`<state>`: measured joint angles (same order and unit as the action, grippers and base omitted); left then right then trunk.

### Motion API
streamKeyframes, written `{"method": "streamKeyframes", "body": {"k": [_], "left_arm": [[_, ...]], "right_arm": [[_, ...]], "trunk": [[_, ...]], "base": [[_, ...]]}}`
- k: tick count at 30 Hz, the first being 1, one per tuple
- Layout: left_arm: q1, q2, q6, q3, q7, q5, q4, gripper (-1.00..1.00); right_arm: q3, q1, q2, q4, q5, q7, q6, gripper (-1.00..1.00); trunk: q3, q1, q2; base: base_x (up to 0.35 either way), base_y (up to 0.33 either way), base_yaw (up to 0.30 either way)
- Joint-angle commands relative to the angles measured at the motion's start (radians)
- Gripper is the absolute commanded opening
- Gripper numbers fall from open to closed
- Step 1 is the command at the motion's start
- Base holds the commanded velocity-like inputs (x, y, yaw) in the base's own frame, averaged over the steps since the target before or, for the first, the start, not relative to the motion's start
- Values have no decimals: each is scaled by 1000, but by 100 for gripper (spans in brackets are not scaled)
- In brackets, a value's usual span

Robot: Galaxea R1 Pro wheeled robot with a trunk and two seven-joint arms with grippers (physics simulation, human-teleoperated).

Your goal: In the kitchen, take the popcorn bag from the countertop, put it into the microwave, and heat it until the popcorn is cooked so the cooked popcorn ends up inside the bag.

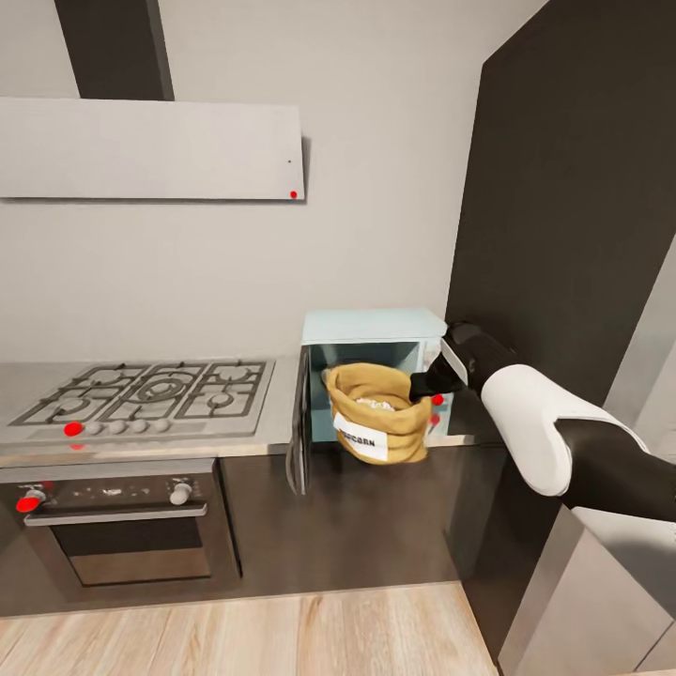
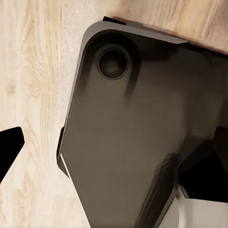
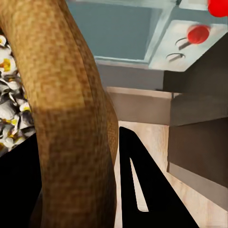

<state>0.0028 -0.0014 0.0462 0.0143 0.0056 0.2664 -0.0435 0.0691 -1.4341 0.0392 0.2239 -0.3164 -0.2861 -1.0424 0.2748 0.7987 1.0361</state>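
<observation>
**Tan bag held at the open microwave**

Wood floor (image 2: 33,95) runs nearest, and the left wrist view looks down on it and on the robot's dark base (image 2: 128,142); whether the left gripper is open or clenched I cannot tell. Beyond, the right gripper (image 1: 424,383) is clenched on the rolled rim of the bag (image 1: 376,422), which hangs in front of the microwave (image 1: 371,329), just off the surface (image 1: 272,437). Whitish popcorn (image 3: 8,99) shows inside the sack. The door (image 1: 300,422) stands swung open, edge-on. Farther left lie the hob (image 1: 150,390) and oven (image 1: 122,526).

Judged from this, the pick-up is done; the bag is at the mouth of the cavity, not clearly inside. Setting it in, letting go, shutting the door and heating appear to be left.
</observation>
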Motion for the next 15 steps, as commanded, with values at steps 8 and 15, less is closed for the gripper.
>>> {"method": "streamKeyframes", "body": {"k": [8, 15], "left_arm": [[0, 0, 1, 1, 1, 4, -2, 100], [0, 0, 1, 1, 1, 4, -2, 100]], "right_arm": [[8, 4, -5, 2, -9, -4, -5, -100], [120, 4, -4, 4, -8, 129, -5, -100]], "trunk": [[1, 0, 1], [1, 0, 1]], "base": [[0, 0, 0], [0, 0, 0]]}}
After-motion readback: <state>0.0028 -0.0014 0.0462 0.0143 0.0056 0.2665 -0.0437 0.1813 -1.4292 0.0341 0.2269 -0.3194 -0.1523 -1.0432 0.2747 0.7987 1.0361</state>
